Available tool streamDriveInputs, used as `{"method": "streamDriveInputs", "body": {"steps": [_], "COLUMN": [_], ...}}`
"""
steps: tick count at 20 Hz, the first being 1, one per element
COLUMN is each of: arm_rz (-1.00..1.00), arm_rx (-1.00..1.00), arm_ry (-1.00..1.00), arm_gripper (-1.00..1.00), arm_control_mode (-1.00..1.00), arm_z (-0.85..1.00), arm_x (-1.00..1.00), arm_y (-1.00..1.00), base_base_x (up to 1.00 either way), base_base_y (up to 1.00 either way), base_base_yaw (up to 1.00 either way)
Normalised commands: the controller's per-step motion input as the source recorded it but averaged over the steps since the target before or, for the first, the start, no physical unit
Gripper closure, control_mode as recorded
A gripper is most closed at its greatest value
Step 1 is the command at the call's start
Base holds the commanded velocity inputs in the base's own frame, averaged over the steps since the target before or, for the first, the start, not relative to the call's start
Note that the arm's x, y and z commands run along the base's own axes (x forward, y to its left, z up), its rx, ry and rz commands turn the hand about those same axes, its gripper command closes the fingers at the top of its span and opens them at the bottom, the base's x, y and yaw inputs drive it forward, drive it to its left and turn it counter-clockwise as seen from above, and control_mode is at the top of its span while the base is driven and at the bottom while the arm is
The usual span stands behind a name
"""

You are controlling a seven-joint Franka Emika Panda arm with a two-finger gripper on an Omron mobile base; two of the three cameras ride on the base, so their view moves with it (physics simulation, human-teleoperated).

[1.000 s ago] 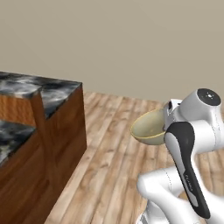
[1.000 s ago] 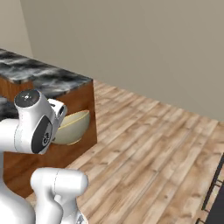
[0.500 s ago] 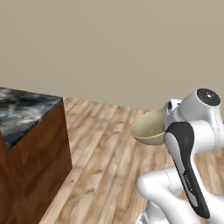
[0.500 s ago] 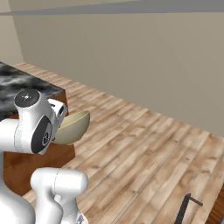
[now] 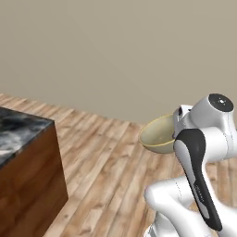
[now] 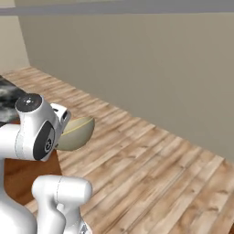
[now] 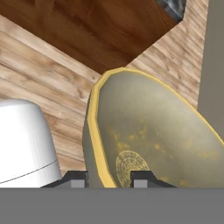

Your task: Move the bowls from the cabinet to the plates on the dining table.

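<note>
A white robot arm carries the pale beige-cream bowl (image 5: 159, 135) in the air above a wooden floor (image 5: 106, 171), held close in front of its wrist. In the hand view, the hand (image 7: 109, 178) is clamped on the bowl's rim: one dark fingertip sits outside the wall, the other inside, with the yellow-edged rim between them.

Judging from this, the main risk is the grip itself. The bowl hangs from a thin pinch on one edge and is tilted, so a jolt or a quick swing could make it rotate in the fingers or slip out and fall to the floor. It could also clip the corner of the marble-topped, wood-sided dining table (image 5: 25, 173) if it is brought in too low.

The left base view shows the bowl at about 3 o'clock, with the dining table's corner well apart at 8 o'clock. The right base view shows the bowl at 9 o'clock, with a marble edge behind the arm. No plates are in sight. The hand view alone shows the fingertips on the rim and the speckled inside of the bowl.
</note>
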Motion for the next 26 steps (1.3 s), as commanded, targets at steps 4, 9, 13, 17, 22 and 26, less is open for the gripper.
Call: {"method": "streamDriveInputs", "body": {"steps": [4, 9, 13, 17, 22, 26], "arm_rz": [0.00, 0.00, 0.00, 0.00, 0.00, 0.00], "arm_rx": [0.00, 0.00, 0.00, 0.00, 0.00, 0.00], "arm_ry": [0.00, 0.00, 0.00, 0.00, 0.00, 0.00], "arm_gripper": [1.00, 1.00, 1.00, 1.00, 1.00, 1.00], "arm_control_mode": [1.00, 1.00, 1.00, 1.00, 1.00, 1.00], "arm_z": [0.00, 0.00, 0.00, 0.00, 0.00, 0.00], "arm_x": [0.00, 0.00, 0.00, 0.00, 0.00, 0.00], "arm_y": [0.00, 0.00, 0.00, 0.00, 0.00, 0.00], "base_base_x": [0.82, 0.78, 0.73, 0.84, 0.88, 0.86], "base_base_y": [-0.35, -0.46, -0.76, -0.68, -0.66, -0.48], "base_base_yaw": [0.38, 0.42, 0.39, 0.38, 0.39, 0.43]}}
